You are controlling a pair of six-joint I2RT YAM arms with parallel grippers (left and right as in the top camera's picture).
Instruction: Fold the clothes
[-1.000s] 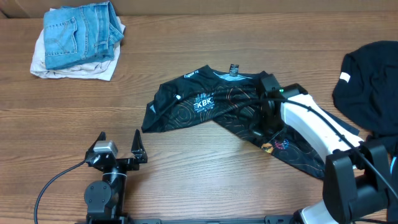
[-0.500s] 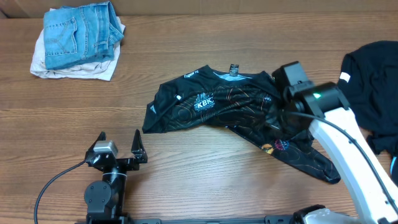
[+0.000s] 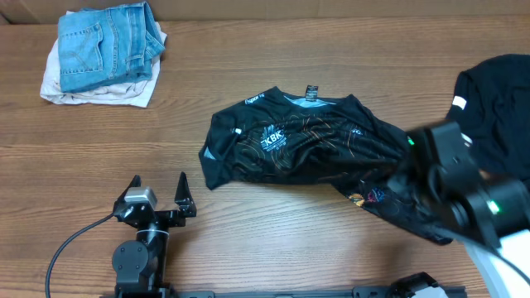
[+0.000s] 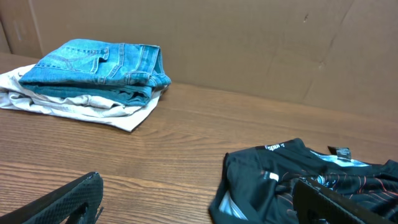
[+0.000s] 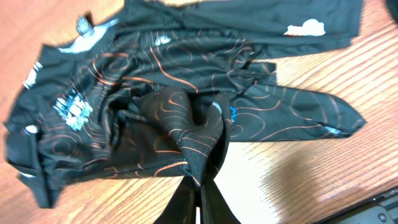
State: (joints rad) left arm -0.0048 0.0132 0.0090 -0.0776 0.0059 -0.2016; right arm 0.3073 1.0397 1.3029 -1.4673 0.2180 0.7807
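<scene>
Left tool gapes wide (arm folded low); right tool is pinched closed.

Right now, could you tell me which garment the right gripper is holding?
The black jersey with orange lines, mid-table: its fabric is pinched in the shut right gripper. The folded jeans and the plain black garment lie apart, ungripped.

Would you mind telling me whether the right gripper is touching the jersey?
Touching. The right wrist view shows the right gripper closed on a bunched fold of the jersey, with the fabric gathered into its tips.
</scene>
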